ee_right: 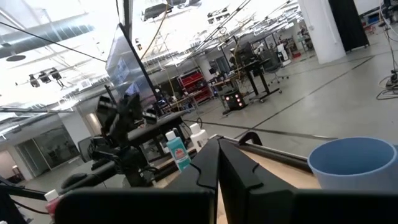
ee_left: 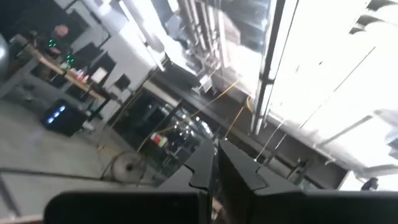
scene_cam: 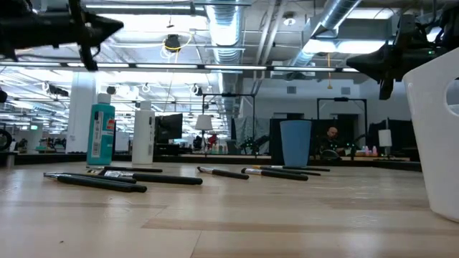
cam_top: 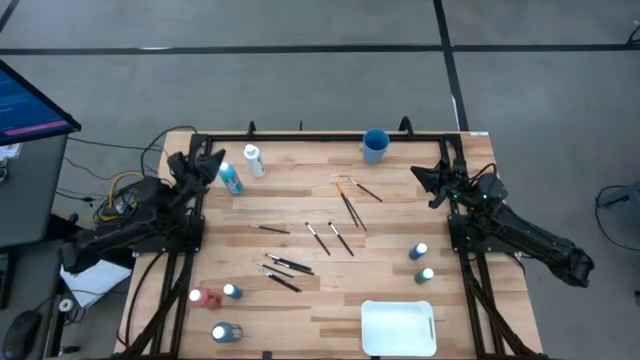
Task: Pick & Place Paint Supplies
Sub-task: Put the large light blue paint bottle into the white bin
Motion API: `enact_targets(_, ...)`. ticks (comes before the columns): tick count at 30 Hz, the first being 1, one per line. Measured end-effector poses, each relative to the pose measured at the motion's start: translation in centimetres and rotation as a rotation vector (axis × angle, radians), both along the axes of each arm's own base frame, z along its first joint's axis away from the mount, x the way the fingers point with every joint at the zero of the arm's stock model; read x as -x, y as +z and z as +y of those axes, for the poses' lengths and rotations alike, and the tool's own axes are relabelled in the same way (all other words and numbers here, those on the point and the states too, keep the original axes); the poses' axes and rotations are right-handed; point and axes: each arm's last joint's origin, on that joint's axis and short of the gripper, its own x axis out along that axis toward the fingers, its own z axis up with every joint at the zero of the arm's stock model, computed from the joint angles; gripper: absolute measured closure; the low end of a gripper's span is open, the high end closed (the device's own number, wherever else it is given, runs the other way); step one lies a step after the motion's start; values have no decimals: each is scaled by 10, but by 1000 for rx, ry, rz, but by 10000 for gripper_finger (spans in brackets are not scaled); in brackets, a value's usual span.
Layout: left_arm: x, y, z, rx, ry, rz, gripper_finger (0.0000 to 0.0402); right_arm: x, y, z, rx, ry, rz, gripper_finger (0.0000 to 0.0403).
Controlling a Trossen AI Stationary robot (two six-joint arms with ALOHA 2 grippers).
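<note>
Several paint bottles stand or lie on the wooden table: a white one (cam_top: 254, 160) and a teal one (cam_top: 231, 179) at the far left, two (cam_top: 418, 251) (cam_top: 425, 275) at the right, a red one (cam_top: 203, 297) and two more (cam_top: 232, 291) (cam_top: 225, 332) at the near left. Thin dark paintbrushes (cam_top: 345, 205) (cam_top: 290, 268) lie flat, scattered over the middle. My left gripper (cam_top: 214, 159) hovers shut above the table's far left, beside the two far bottles, tilted upward (ee_left: 216, 148). My right gripper (cam_top: 419, 172) hovers shut at the far right (ee_right: 219, 144). Neither holds anything.
A blue cup (cam_top: 375, 146) stands at the far edge, right of centre. A white rectangular tray (cam_top: 398, 327) sits at the near right edge. Bare wood lies between the brushes and the tray. A monitor (cam_top: 30, 105) and cables are off the table's left.
</note>
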Motion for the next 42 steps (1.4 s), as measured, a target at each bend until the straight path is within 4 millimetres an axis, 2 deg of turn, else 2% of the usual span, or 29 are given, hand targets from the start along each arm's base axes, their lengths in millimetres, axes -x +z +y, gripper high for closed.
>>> enact_targets(3,-1,21,0,-16,-3,-14,363,0,1,0,6,1,-15,403)
enact_targets(6,-6,45,2,-71,-13,14,332,0,2,0,-76,20,-53,403)
enact_targets(10,-20,79,6,-185,-56,80,280,0,2,0,-195,47,-108,403)
enact_targets(13,-31,105,7,-286,-150,138,230,0,2,0,-213,51,-117,403)
enact_targets(16,-42,127,9,-309,-235,260,181,0,2,0,-208,50,-114,403)
enact_targets(19,-53,139,14,-228,-279,482,149,0,2,0,-207,50,-114,403)
enact_targets(22,-58,144,18,-147,-302,724,138,0,2,0,-208,50,-114,403)
enact_targets(25,-55,149,18,-103,-284,900,137,0,2,0,-207,50,-114,403)
enact_targets(29,-42,136,16,18,-193,1126,143,0,2,0,-207,50,-114,403)
enact_targets(36,-16,109,7,332,-93,1303,147,0,1,0,-210,49,-109,403)
enact_targets(42,-5,98,2,476,-54,1414,147,0,1,0,-211,49,-107,403)
